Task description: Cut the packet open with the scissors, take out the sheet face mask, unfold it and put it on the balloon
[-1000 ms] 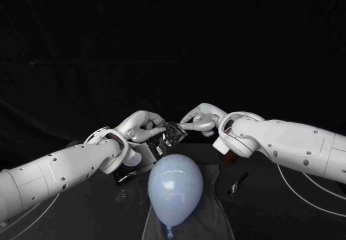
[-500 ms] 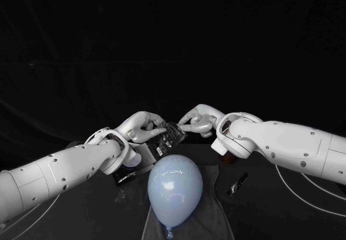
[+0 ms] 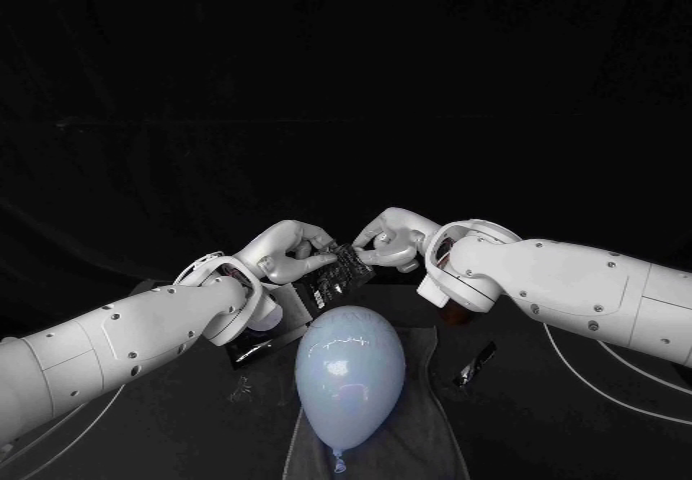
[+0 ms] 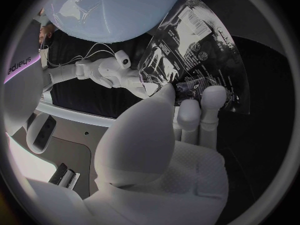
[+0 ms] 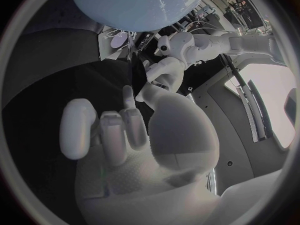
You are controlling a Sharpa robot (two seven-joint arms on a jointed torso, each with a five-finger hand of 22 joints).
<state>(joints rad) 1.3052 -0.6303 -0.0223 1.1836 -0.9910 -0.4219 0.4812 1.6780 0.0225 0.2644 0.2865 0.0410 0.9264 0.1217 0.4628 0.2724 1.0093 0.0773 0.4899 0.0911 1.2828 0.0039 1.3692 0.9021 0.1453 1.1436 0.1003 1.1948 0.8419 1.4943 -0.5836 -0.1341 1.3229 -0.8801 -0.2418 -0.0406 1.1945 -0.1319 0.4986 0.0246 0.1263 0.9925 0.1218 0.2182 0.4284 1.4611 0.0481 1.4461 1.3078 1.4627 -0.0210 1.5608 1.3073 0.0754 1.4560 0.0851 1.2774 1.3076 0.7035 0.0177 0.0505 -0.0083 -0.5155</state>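
A dark printed packet (image 3: 335,276) hangs over the table just behind the balloon, held between both hands. My left hand (image 3: 293,254) grips its left side, thumb and fingers closed on the foil (image 4: 195,50). My right hand (image 3: 389,240) pinches the packet's upper right corner; from the left wrist its fingers (image 4: 134,82) touch the packet's edge. In the right wrist view the packet (image 5: 131,67) is edge-on between my right hand (image 5: 125,130) and my left hand (image 5: 170,60). The pale blue balloon (image 3: 349,372) lies on a grey cloth (image 3: 433,410), knot toward me.
A slim dark object (image 3: 476,366), which may be the scissors, lies on the table right of the balloon. Another dark flat piece (image 3: 253,352) lies left of the balloon under my left forearm. Black table and black backdrop surround everything.
My right hand has crept a little left along the packet's top corner. The packet and my left hand have barely moved; the balloon is still.
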